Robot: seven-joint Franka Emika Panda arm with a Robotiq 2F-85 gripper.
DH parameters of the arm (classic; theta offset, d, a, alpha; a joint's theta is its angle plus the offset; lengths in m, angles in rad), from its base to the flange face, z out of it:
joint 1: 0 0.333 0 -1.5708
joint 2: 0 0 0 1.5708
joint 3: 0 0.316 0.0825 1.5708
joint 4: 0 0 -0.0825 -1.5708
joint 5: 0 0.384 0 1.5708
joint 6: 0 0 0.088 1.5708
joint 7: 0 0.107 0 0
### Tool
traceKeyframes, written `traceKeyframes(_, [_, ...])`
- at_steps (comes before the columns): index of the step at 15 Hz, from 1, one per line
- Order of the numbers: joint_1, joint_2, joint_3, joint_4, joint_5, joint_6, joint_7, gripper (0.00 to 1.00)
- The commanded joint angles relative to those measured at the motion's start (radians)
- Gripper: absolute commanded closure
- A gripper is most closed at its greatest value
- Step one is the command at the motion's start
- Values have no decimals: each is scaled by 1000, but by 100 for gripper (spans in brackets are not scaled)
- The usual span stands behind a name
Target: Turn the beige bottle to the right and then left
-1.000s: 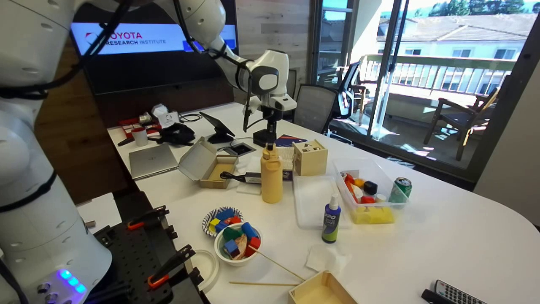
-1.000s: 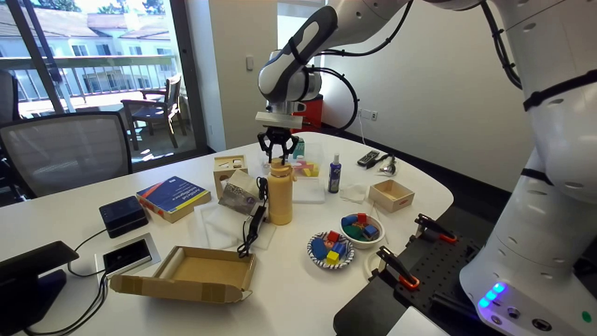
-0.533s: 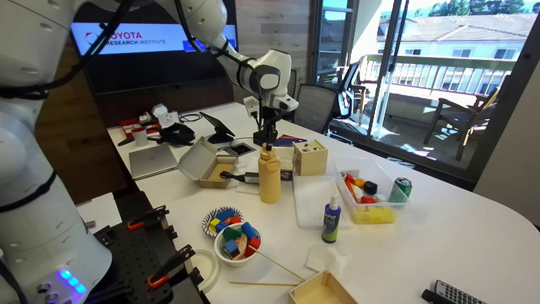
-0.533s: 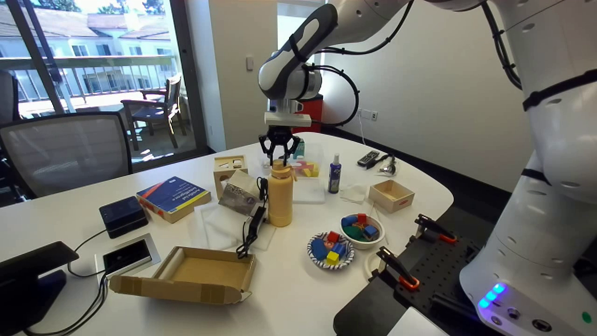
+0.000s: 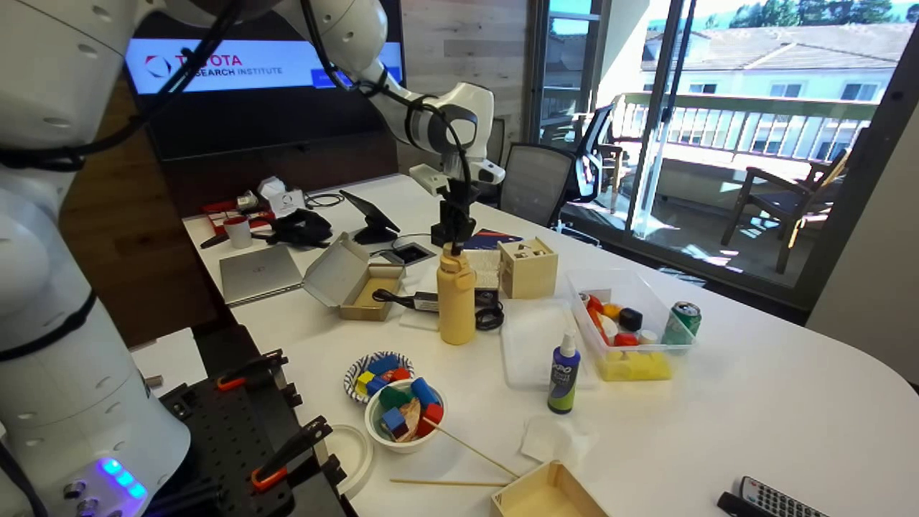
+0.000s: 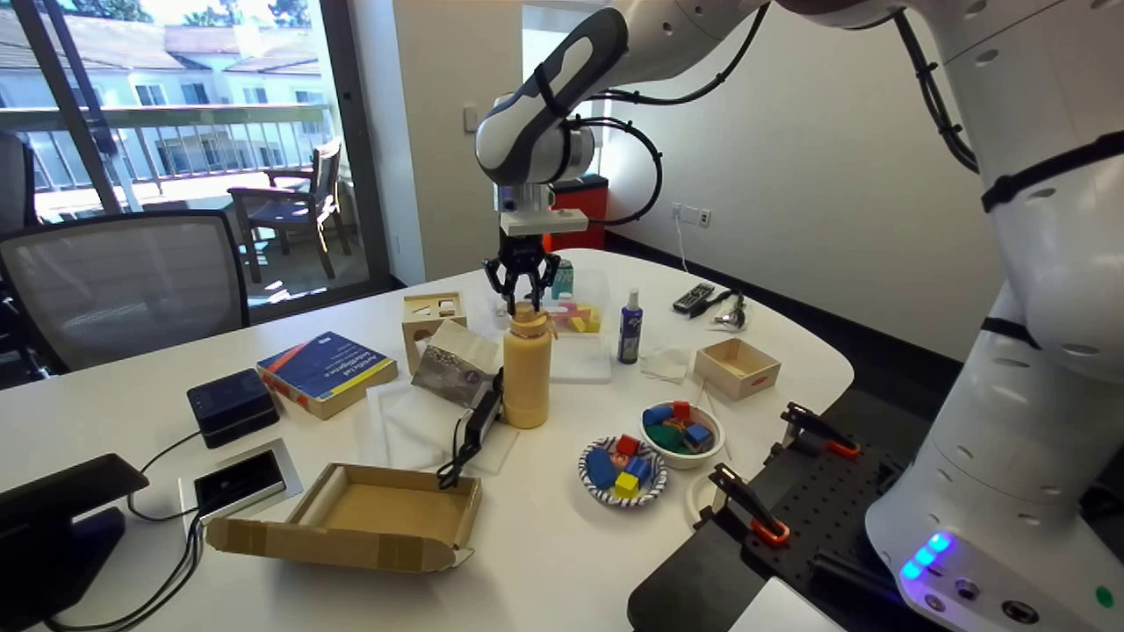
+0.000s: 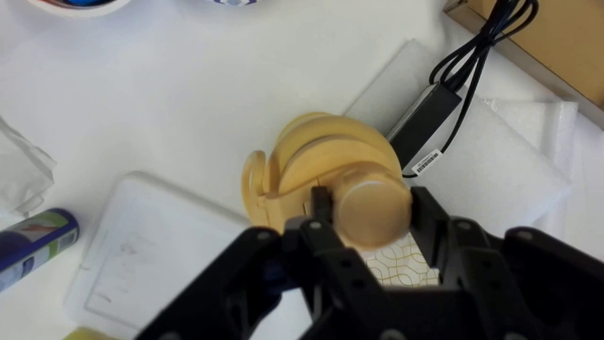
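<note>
The beige bottle (image 5: 457, 305) stands upright on the white table and also shows in an exterior view (image 6: 527, 377). In the wrist view the bottle (image 7: 335, 130) is seen from above, with its round cap between the fingers and its carry loop at the left. My gripper (image 7: 365, 208) is above the bottle, pointing down, with one finger on each side of the cap and both seeming to touch it. It also shows in both exterior views, as gripper (image 5: 456, 248) and gripper (image 6: 526, 303). The bottle's lower body is hidden under its lid in the wrist view.
A black power adapter (image 6: 481, 417) with cables lies against the bottle. A cardboard box (image 6: 395, 509), a wooden shape box (image 5: 529, 273), a clear bin (image 5: 632, 345), a spray bottle (image 5: 564, 377) and a bowl of blocks (image 5: 406, 424) stand around.
The wrist has turned about its upright axis. The bottle has turned slightly and shifted a little left in an exterior view. The adapter beside it has shifted, and its cable now shows beyond the bottle.
</note>
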Motion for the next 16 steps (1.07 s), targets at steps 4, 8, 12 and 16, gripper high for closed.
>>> traceKeyframes(4, [20, 17, -21, 32, -58, -30, -27, 7])
traceKeyframes(8, [41, -27, -20, 29, -107, -46, -21, 0])
traceKeyframes(12, [62, -72, -13, 44, -132, -81, -20, 0])
traceKeyframes(16, [73, -119, -16, 49, -148, -96, -10, 0])
